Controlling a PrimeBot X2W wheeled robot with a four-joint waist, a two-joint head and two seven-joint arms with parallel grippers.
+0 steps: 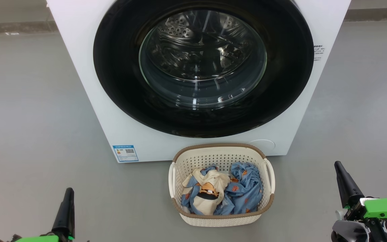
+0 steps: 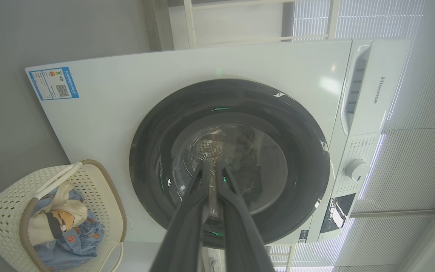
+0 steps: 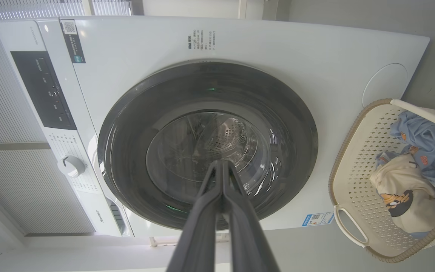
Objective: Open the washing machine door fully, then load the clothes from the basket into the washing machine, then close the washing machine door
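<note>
Left claw (image 1: 68,196) and right claw (image 1: 339,169) closed, door (image 1: 203,64) shut

Both claws sit at the bottom corners of the head view, each with its 2 fingers pressed together and holding nothing. Between them, bottom centre, the basket (image 1: 220,147) stands on the grey floor (image 1: 29,117) just in front of the washer (image 1: 153,144), with the clothes (image 1: 220,193) heaped inside. The door fills the upper middle of the frame, flush with the white front, so step 1 is not yet begun.

Trouble most likely starts at the door. Its black rim is glossy and curved, and closed fingertips could skate off instead of catching an edge. A pull point may sit on the rim near the dial (image 3: 72,166), lower left of the right wrist view, but glare makes that uncertain. A swing that stops short would leave the door blocking the opening. The basket sits directly below the rim, so the door might clip it. The clothes are tangled: 1 grab may drag 2 pieces, snag the basket's edge and tip it.
</note>
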